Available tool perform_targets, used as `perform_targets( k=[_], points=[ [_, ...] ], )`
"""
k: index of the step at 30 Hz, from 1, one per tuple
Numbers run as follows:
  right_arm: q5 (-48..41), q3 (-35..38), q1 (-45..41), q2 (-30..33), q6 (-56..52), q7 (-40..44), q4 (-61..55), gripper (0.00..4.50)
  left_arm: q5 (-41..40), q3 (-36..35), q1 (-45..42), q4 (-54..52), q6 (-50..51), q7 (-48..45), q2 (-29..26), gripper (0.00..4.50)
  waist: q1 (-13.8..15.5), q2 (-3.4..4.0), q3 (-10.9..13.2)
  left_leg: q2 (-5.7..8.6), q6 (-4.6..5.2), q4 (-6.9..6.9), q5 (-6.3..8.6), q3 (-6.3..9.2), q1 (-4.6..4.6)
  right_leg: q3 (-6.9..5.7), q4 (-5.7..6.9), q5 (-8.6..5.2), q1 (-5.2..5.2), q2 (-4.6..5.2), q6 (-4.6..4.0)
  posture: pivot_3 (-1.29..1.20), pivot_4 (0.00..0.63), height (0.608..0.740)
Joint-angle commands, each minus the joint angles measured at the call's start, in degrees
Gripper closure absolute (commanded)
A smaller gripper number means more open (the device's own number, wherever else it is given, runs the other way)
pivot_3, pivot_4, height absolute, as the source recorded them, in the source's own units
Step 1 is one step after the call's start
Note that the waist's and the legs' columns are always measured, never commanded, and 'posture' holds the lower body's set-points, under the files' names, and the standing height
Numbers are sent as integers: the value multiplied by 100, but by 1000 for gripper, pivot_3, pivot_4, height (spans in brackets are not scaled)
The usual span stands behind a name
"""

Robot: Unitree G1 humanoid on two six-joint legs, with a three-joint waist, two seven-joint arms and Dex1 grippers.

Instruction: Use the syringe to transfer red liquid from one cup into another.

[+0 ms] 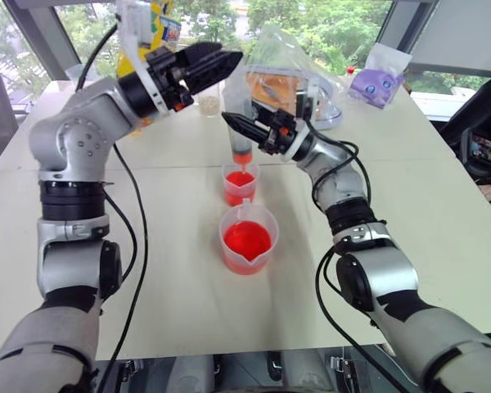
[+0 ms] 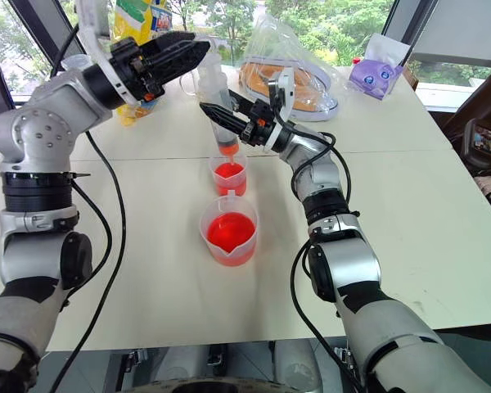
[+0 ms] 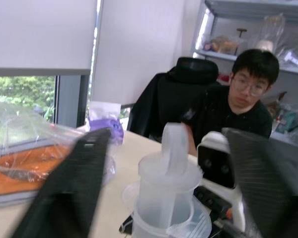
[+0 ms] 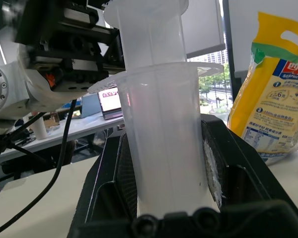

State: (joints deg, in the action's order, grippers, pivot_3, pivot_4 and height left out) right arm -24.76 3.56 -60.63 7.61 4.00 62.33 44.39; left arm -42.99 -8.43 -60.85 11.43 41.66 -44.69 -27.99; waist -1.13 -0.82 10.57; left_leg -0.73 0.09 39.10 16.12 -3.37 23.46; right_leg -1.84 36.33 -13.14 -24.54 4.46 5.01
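Note:
The syringe (image 1: pixel 239 131) stands upright, its orange-red tip just above the red liquid (image 1: pixel 240 178) in the smaller clear cup (image 1: pixel 240 190). My right gripper (image 1: pixel 234 123) is shut on its clear barrel (image 4: pixel 164 139), reaching in from the right. In front of that cup stands the wider spouted beaker (image 1: pixel 248 255), which also holds red liquid (image 1: pixel 247 239). My left gripper (image 1: pixel 229 59) hovers at the syringe's upper end. In the left wrist view its fingers (image 3: pixel 74 188) stand open on either side of the white plunger (image 3: pixel 173 144), with gaps on both sides.
At the table's far side lie a yellow bag (image 2: pixel 135 20), a clear plastic bag with something orange inside (image 1: pixel 286 82), a purple pouch (image 1: pixel 376 83) and a small glass (image 1: pixel 209 103). A person (image 3: pixel 248 94) sits beyond the table's right edge.

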Motion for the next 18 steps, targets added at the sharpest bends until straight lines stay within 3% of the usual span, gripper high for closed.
perform_targets(
  k=[1, 3, 4, 18],
  points=[
    [-19, 64, -6, -57, -5, 0, -332, 3088, 117, 2, -164, -60, -127, -78, 23, 3186, 1, 0, 0, 0, 0, 0, 0, 0, 0, 0, 0, 0, 0, 0, 0, 0, 150, 740],
    [-11, 49, 19, -70, -23, 5, -371, 3088, 141, 0, -151, -77, -118, -118, 57, 4216, 3, 0, 0, 0, 0, 0, 0, 0, 0, 0, 0, 0, 0, 1, 0, 0, 150, 740],
    [-7, 49, 24, -76, -31, 3, -378, 3088, 161, 0, -145, -88, -117, -142, 67, 4410, 6, 0, 0, 0, 0, 0, 0, 0, 0, 0, 1, 0, 0, 1, 0, 0, 150, 740],
    [-92, 179, -102, -42, -240, -47, -593, 3088, 768, 388, 238, -192, -331, -686, 11, 4410, 5, 0, 0, 1, 1, 0, 0, 1, 0, 0, 0, 0, 0, 2, 0, 0, 150, 740]
  ],
)
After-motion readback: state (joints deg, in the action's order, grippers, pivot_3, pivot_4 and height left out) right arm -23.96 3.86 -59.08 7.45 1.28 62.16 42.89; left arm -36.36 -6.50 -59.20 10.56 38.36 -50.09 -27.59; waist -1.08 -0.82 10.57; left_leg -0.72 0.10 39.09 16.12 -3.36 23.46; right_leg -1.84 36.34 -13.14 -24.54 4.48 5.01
